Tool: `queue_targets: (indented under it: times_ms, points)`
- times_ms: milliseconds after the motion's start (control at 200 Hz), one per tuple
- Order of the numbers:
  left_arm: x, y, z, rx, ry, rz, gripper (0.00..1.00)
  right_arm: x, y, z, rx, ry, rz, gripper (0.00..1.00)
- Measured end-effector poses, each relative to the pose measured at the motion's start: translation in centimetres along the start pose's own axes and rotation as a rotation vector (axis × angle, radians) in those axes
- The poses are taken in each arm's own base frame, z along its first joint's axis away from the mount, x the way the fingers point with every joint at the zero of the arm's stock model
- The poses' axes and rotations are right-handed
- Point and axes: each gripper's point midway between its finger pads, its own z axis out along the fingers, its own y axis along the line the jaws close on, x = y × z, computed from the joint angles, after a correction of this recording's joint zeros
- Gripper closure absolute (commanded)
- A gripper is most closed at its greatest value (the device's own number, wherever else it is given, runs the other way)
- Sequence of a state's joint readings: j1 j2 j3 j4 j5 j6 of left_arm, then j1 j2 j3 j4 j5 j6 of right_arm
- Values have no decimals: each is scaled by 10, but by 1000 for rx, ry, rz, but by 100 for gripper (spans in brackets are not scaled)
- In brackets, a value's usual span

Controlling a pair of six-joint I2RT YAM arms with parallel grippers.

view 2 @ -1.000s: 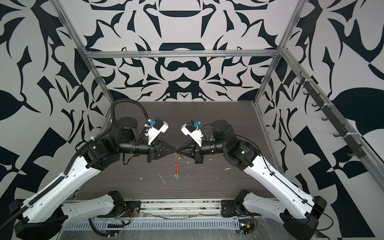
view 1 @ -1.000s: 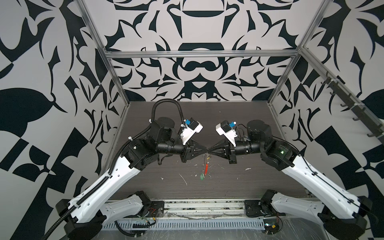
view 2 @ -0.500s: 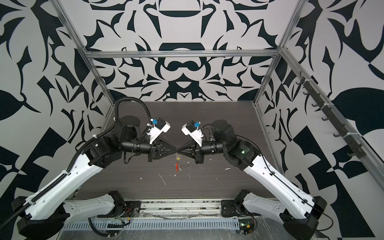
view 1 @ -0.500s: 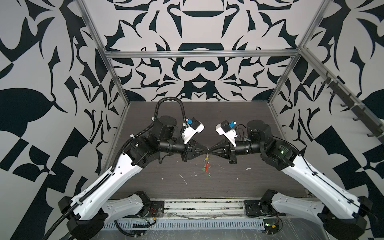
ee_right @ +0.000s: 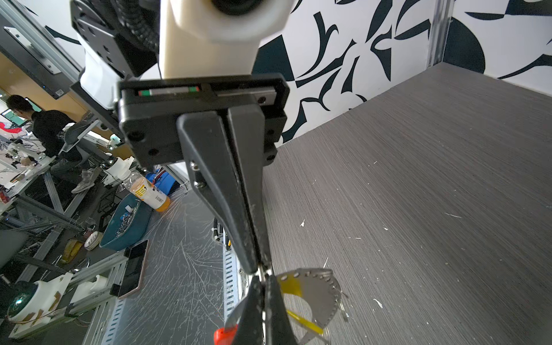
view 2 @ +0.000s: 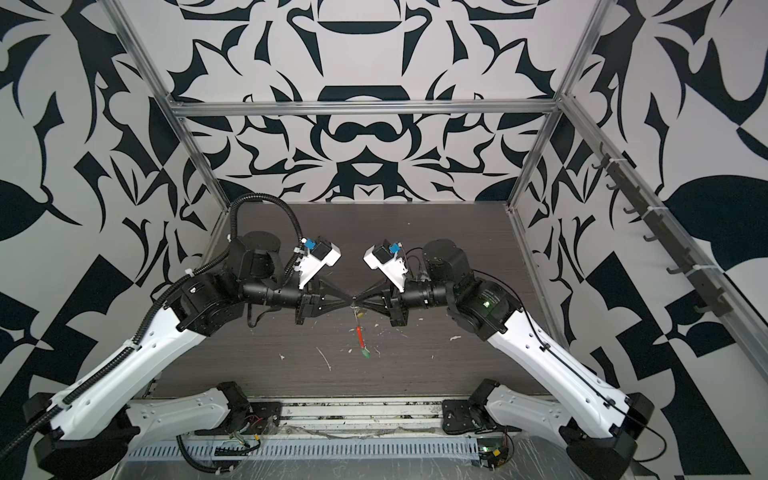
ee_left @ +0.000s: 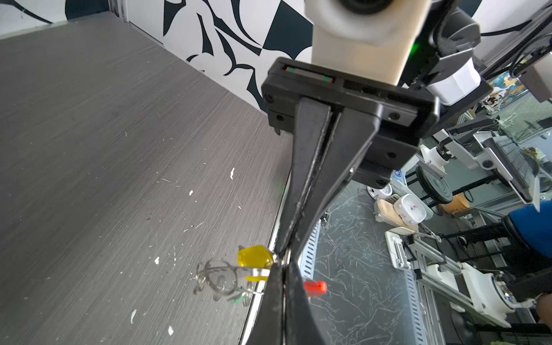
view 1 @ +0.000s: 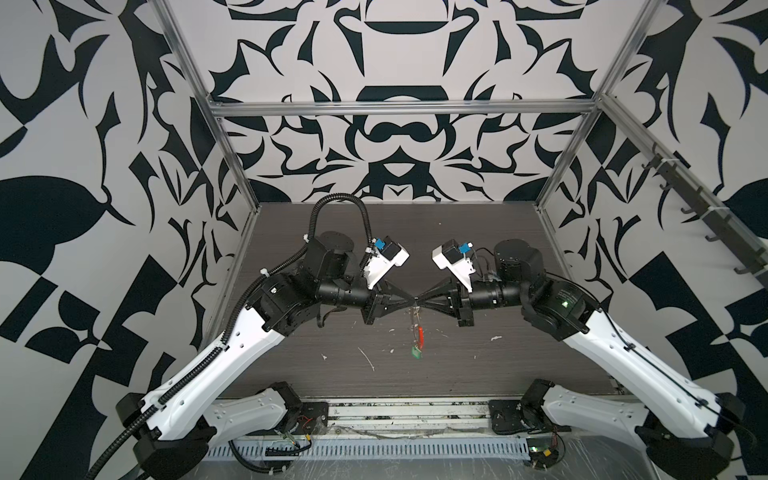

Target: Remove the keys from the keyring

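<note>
Jaws are pressing closed in both top views, left gripper (view 1: 410, 300) and right gripper (view 1: 420, 299) pinching the keyring (view 1: 420, 335) tip to tip as it is dangling lengthwise below them, while the wrist views are showing the yellow key (ee_left: 255, 257) (ee_right: 289, 287) beside the tips, equally near either arm.
</note>
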State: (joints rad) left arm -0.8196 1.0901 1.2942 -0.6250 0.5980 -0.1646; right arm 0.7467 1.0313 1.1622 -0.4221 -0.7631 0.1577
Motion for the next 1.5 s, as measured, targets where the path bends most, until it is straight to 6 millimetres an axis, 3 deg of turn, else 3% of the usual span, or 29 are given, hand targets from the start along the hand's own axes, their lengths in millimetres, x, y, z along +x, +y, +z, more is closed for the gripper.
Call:
queue_targets:
  times_ms: [255,455,690,1035,1240,1500]
  points:
    - [-1,0,-1,-10,-5,20,100,0,0,0,4,-2,0,100]
    - [-5,-4,-4,-10,-35,57,100,-11,2,-7,31,-50,-33,66]
    - [-7,-7,-7,-5,-65,83,100,-20,11,-27,78,-138,-109,55]
    - [-13,-10,-9,4,-107,102,100,11,-4,-16,81,-114,-80,50]
    - [-16,-13,-10,15,-119,105,100,16,-8,-9,68,-100,-65,51]
    - [-18,-14,-10,20,-129,105,100,18,-9,0,40,-81,-49,62]
